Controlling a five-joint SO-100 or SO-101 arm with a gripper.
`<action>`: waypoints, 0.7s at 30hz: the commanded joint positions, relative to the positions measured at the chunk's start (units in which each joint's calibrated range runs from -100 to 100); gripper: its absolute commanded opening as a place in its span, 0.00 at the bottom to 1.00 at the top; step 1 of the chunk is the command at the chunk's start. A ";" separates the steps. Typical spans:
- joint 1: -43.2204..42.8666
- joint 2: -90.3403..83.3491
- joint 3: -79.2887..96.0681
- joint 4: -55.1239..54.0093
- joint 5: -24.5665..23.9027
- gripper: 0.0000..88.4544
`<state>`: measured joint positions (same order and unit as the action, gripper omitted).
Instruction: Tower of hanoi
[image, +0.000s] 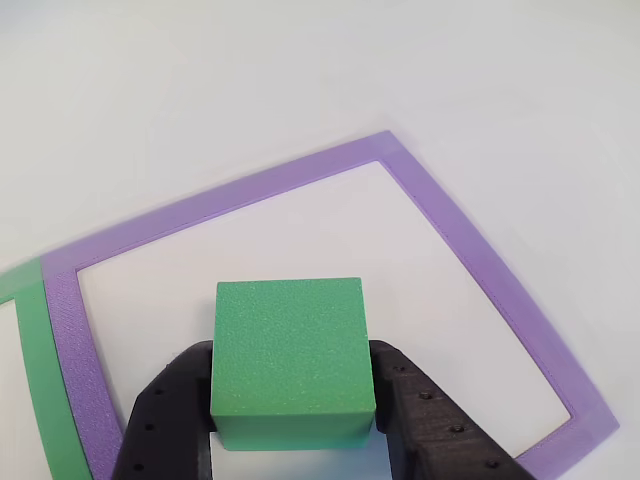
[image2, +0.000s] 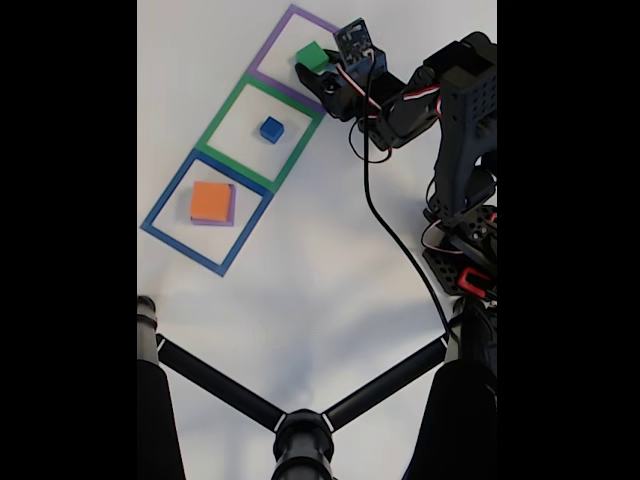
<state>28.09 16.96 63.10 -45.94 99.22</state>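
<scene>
Main risk: green block (image: 291, 352) is pinched only at its side faces by the black gripper (image: 292, 405), and foam is soft, so a loose squeeze could let it slip or twist on the way down, landing it skewed or across the purple frame (image: 470, 245) border instead of inside it. Can't tell from either picture whether the block is on the table or just above it; if it is above, letting go early would probably make it bounce or tip. Second risk: on pulling back, a finger could drag the block or nudge the thin frame, which looks like it just lies flat on the white table (image2: 320, 290). Gripper is clamped on the green block, one finger on each side, seen at lower centre of the other view. In the fixed view the arm (image2: 455, 110) comes in from the right side and reaches out to the upper left, the gripper (image2: 314, 68) over the purple frame (image2: 268, 52) at top of frame with the green block (image2: 311, 55) at its tip. Blue cube (image2: 271, 129) sits inside the green frame (image2: 222, 111) mid-left; orange block (image2: 210, 201) is stacked on the flat purple block (image2: 232, 205) inside the blue frame (image2: 170, 195) lower left, both well apart from the gripper.
</scene>
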 joint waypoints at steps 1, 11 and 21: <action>-1.59 -13.60 -1.44 12.39 0.78 0.07; -4.64 -38.84 -17.71 60.47 0.78 0.08; -12.72 -44.52 -66.41 124.01 0.78 0.08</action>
<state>19.24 -24.52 18.45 53.70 99.22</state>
